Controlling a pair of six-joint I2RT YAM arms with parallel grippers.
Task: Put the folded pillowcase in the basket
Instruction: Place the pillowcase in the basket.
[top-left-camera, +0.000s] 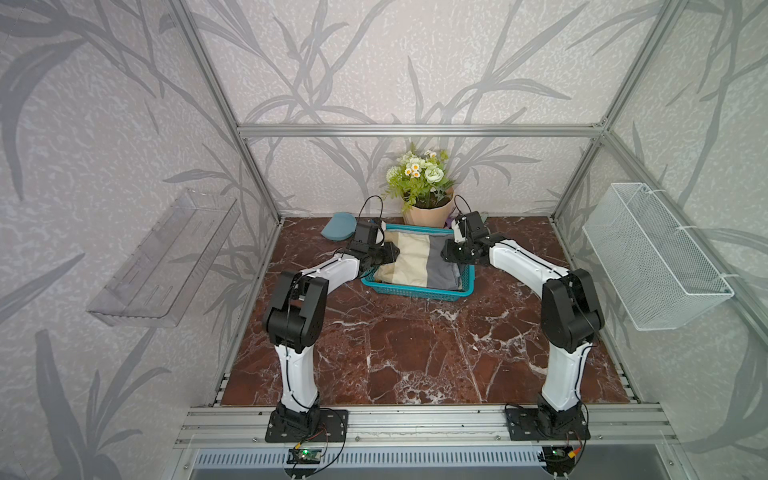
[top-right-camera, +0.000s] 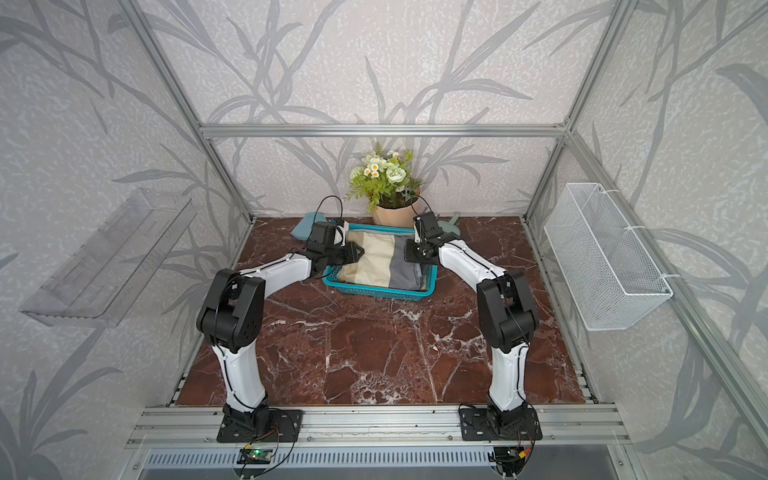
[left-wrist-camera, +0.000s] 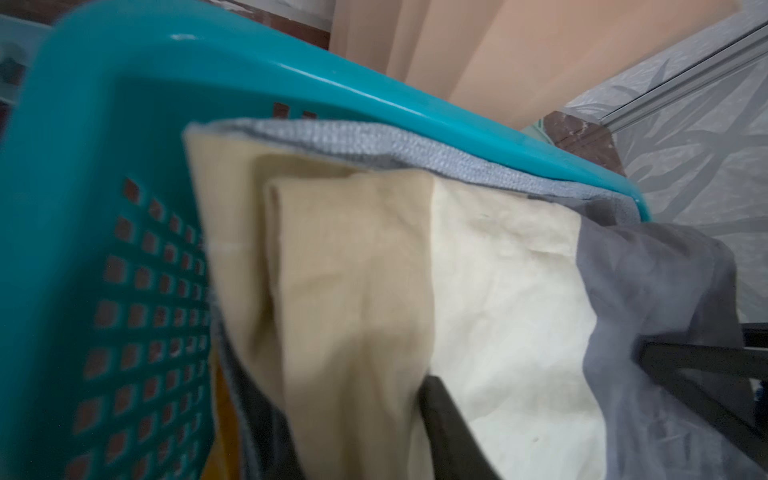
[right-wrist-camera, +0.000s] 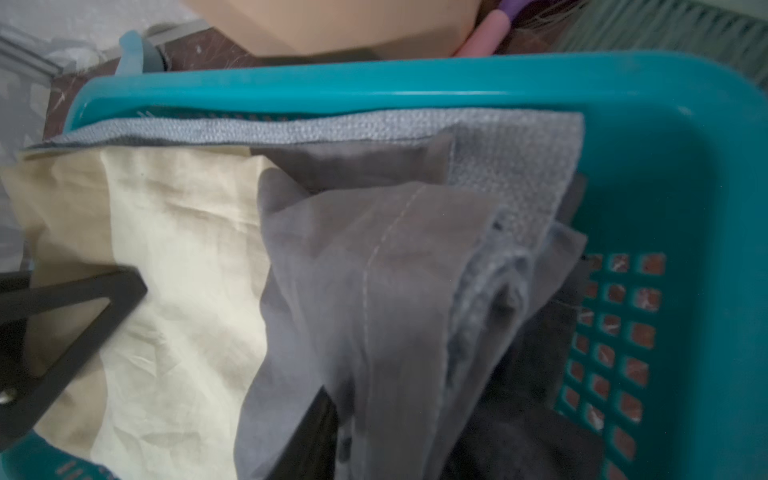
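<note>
The teal basket (top-left-camera: 415, 293) (top-right-camera: 382, 293) stands at the back middle of the marble table. The folded pillowcase (top-left-camera: 419, 259) (top-right-camera: 382, 262), in tan, cream and grey bands, lies inside it. My left gripper (top-left-camera: 390, 251) (left-wrist-camera: 357, 436) is at the tan end, jaws apart with a loose tan fold between its fingers (left-wrist-camera: 449, 428). Over at the grey end, my right gripper (top-left-camera: 446, 253) (right-wrist-camera: 399, 440) also stands open, and a slack grey fold lies between its fingers (right-wrist-camera: 307, 436). A grey woven cloth (right-wrist-camera: 515, 166) shows under the pillowcase.
A potted flower bunch (top-left-camera: 428, 212) stands just behind the basket, and a teal rounded object (top-left-camera: 338, 226) lies at its back left. A clear plastic tray (top-left-camera: 162, 257) hangs on the left wall and a white wire-mesh basket (top-left-camera: 652, 257) on the right wall.
</note>
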